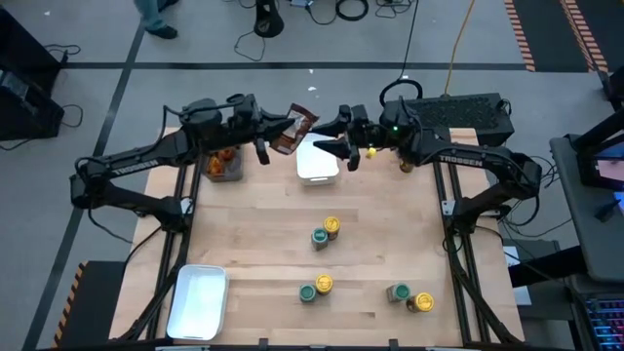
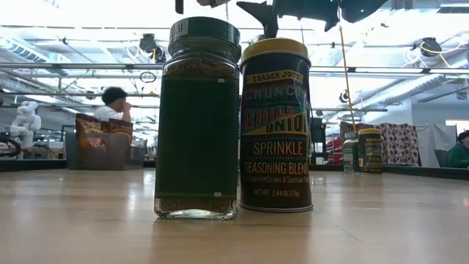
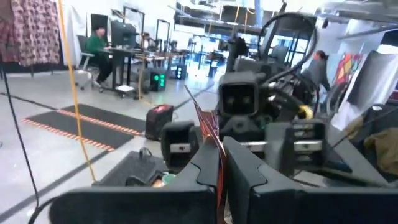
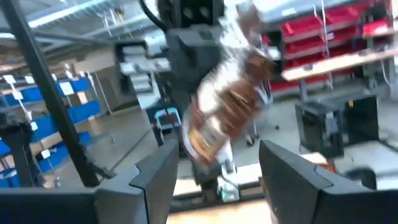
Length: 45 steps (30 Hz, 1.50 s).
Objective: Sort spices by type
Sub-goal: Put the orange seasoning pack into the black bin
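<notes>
held packet: crinkly brown-and-red foil spice packet [image 1: 292, 130] hangs in the air above the far end of the worktop, just beside the far white rectangular tray [image 1: 317, 159]. You can also see it in the right wrist view [image 4: 227, 109].
handling, packet: your call should be light, soft, floppy; it will bend and swing. Foil looks slippery. Pinch a flat edge or corner, not the belly.
left claw: left claw [image 1: 283, 128] is closed on the packet's edge, thin sheet caught between the fingers [image 3: 205, 168].
right claw: right claw [image 1: 327, 146] faces the packet with fingers spread [image 4: 155, 171], nothing in it, near the packet but apart.
jars: green-lidded and yellow-lidded small round jars stand in three pairs mid and near worktop [image 1: 326, 232], [image 1: 315, 288], [image 1: 409, 296]. Rigid, upright, heavier than the packet; glass one [image 2: 198, 117] is breakable, tin one [image 2: 275, 125] is smooth. Grip around the body under the lid.
bin: dark clear-sided bin [image 1: 222, 164] with orange-brown pieces sits under the left arm.
spare tray: second white tray [image 1: 198, 300] at near left corner.
risk: a handover could let the packet slip or fold away from you.
</notes>
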{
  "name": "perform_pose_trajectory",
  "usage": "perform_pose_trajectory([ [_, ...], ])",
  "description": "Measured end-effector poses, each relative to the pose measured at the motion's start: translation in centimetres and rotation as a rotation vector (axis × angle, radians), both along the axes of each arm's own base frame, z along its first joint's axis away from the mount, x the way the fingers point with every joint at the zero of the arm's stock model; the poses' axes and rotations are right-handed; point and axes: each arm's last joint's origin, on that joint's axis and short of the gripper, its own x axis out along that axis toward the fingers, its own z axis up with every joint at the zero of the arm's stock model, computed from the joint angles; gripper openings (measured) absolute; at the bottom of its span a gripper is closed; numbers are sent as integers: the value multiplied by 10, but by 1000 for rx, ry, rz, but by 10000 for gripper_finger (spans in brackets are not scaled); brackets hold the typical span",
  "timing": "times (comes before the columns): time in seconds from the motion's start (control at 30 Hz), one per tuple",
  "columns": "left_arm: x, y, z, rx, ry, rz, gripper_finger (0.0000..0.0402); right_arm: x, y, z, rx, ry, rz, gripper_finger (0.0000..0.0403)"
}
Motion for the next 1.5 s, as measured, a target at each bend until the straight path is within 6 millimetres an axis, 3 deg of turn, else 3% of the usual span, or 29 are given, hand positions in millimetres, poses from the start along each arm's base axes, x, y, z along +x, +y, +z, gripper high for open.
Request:
perform_pose_trajectory([
  [0.57,7,-2,14,31,-195,-110,12,2,8,6,0,-55,20,208],
  [0.77,8,-2,13,29,-194,-106,12,3,19,13,-16,-135,18,208],
  [1.1,22,-5,5,13,-183,-129,12,4,20,15,-20,-158,-61,200],
  [1.23,28,-3,0,-9,-173,-130,12,4,20,15,-15,-157,-57,167],
  [1.5,25,-2,2,-2,-176,-117,12,5,22,13,-17,-135,-45,36],
])
